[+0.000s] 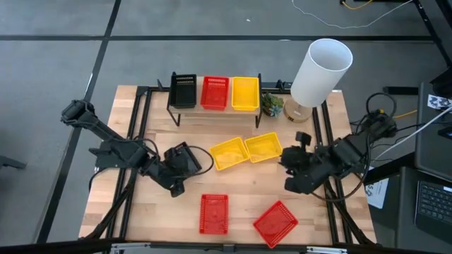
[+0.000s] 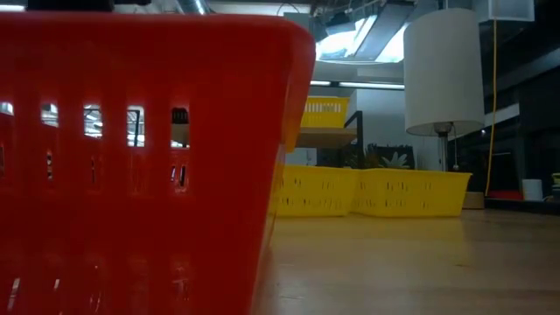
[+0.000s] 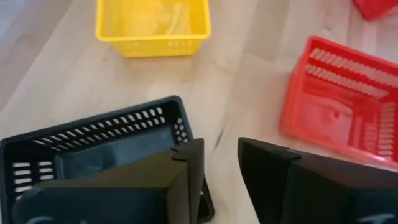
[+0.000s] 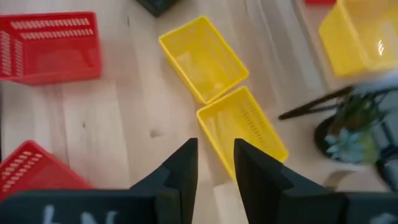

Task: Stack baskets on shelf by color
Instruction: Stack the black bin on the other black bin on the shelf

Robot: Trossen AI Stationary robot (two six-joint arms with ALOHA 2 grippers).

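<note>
The shelf point(image 1: 215, 109) at the far edge carries one black basket point(image 1: 184, 92), one red basket point(image 1: 215, 93) and one yellow basket point(image 1: 245, 93) side by side. Two yellow baskets point(image 1: 229, 153) point(image 1: 263, 147) rest touching at mid-table. Two red baskets point(image 1: 213, 213) point(image 1: 275, 223) sit near the near edge. A black basket point(image 3: 93, 149) lies on the table left of centre. My left gripper point(image 3: 221, 149) is open over its short end wall, one finger above the inside and one outside. My right gripper point(image 4: 216, 146) is open with a narrow gap, by the short end of the right yellow basket point(image 4: 242, 130). My left gripper comes at the black basket slanting down, its fingers either side of a short end wall point(image 3: 185, 134) near a corner. The finger hides the rim there, so I cannot tell whether it touches. The basket rests flat on the table.
A white lamp point(image 1: 321, 70) and a small plant point(image 1: 272, 104) stand at the shelf's right end. In the low view a red basket point(image 2: 131, 175) fills the left foreground. Bare wood lies between the yellow and red baskets.
</note>
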